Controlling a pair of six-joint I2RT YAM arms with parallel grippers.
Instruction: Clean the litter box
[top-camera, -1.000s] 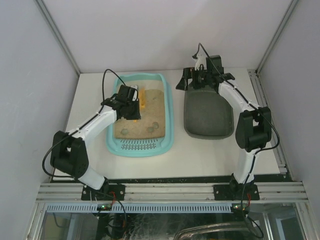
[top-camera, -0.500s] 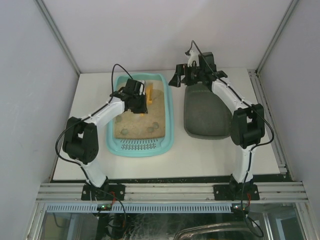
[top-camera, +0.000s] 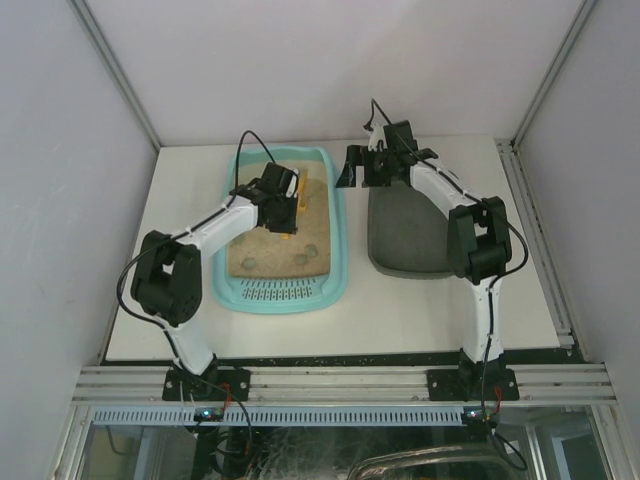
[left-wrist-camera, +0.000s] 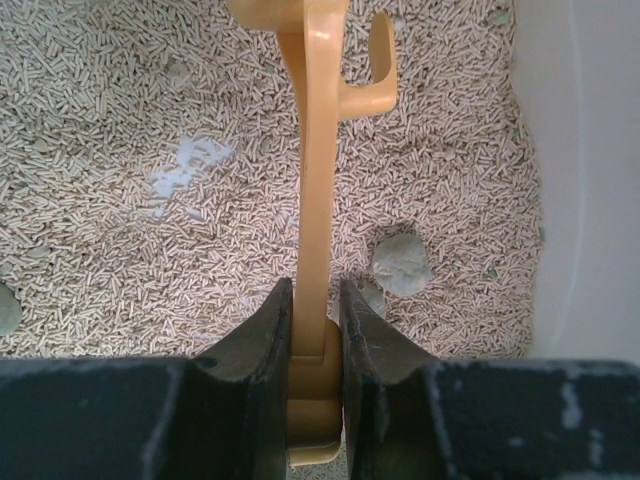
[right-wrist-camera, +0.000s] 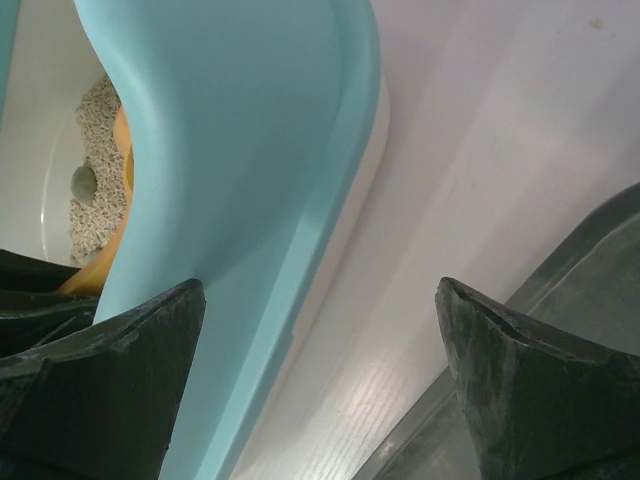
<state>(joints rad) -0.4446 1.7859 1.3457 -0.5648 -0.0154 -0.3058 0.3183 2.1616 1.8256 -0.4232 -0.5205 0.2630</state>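
The light turquoise litter box lies left of centre, with tan litter inside and its slotted grate at the near end. My left gripper is inside it, shut on the handle of an orange scoop. In the left wrist view the fingers clamp the scoop handle just above the litter, with a grey clump to the right. My right gripper is open and empty beside the box's far right corner. Its wrist view shows the turquoise rim by the left finger, with the gripper over bare table.
A dark grey tray lies right of the litter box, and its edge shows in the right wrist view. Several grey clumps sit in the litter near the grate. White walls enclose the table on three sides.
My left gripper, holding the scoop, moved right and farther into the box. My right gripper moved left from above the grey tray's far end to the litter box's far right corner.
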